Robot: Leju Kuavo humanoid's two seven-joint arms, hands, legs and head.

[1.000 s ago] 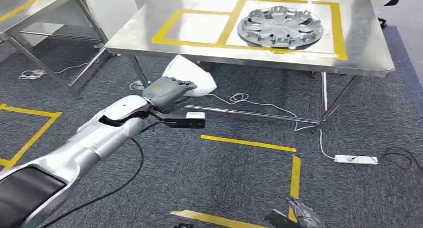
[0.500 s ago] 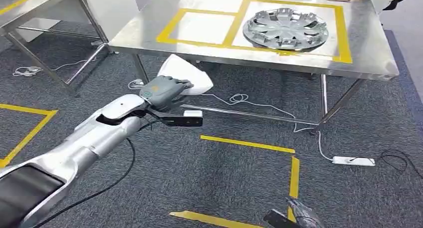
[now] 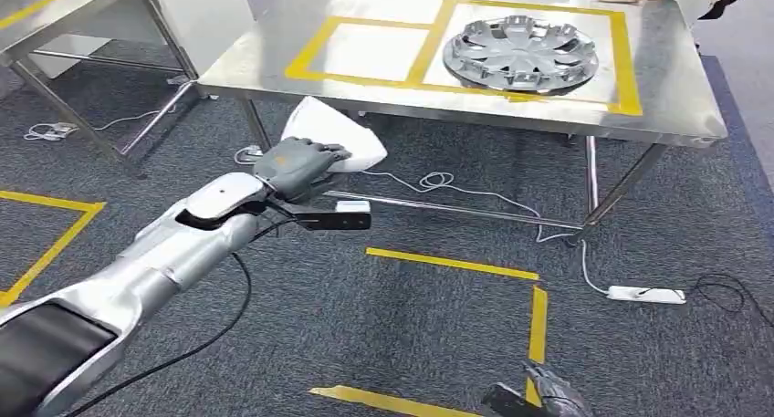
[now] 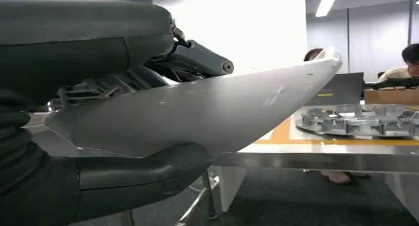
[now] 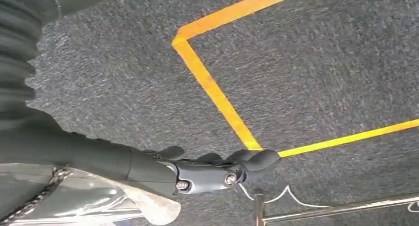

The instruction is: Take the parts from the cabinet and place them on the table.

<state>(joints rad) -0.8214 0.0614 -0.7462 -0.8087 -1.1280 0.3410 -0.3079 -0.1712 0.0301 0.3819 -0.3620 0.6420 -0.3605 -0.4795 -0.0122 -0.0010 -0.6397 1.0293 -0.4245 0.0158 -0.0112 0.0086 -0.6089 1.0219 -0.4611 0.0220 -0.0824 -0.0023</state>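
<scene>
White part (image 3: 351, 141) | gripped in left hand (image 3: 294, 164) | in front of table (image 3: 274, 52) edge

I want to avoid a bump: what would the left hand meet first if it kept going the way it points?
Probably the table's front edge. The left hand, holding the white part, points up toward the table, and the part's tip sits well above edge height in the wrist view. Depth is unclear.

No legible text, seemingly.
</scene>
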